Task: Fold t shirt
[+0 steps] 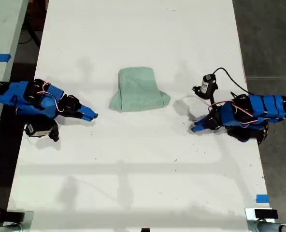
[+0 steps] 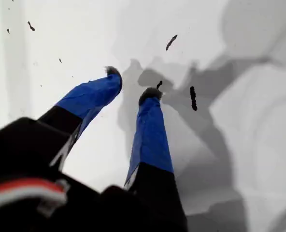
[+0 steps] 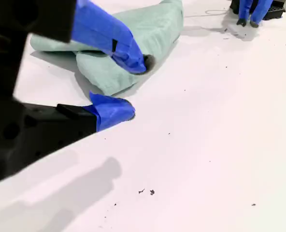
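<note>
Fabric of the pale mint t shirt [image 1: 138,91] lay folded into a compact bundle on the white desk [image 1: 133,169], between the 2 arms and apart from both. My second claw [image 3: 137,87] sat on the exterior view's left with its tips slightly apart and nothing between them, the bundle just beyond. My first claw [image 2: 132,83], on the exterior view's right, was parted narrowly over bare desk, empty too.

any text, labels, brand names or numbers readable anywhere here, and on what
None can be read in any view.
Small pale mint-green fabric t shirt: plain, no print.
White table: only dark specks and blue tape, unmarked.
My first gripper and my second gripper: plain blue tape.
</note>
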Action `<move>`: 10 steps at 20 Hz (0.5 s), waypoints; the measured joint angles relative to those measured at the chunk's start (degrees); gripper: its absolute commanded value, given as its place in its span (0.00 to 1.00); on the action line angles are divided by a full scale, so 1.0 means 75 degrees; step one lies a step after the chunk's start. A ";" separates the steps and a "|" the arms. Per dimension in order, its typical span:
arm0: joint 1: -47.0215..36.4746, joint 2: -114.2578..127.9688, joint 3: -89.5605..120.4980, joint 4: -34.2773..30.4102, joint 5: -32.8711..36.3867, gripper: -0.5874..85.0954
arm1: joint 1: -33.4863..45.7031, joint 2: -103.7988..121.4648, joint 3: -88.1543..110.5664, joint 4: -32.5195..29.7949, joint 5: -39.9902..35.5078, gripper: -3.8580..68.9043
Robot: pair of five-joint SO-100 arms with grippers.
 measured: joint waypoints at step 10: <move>0.0000 0.0000 0.0000 0.0000 0.0000 0.14 | 0.0000 0.0000 0.0000 0.0000 0.0000 0.18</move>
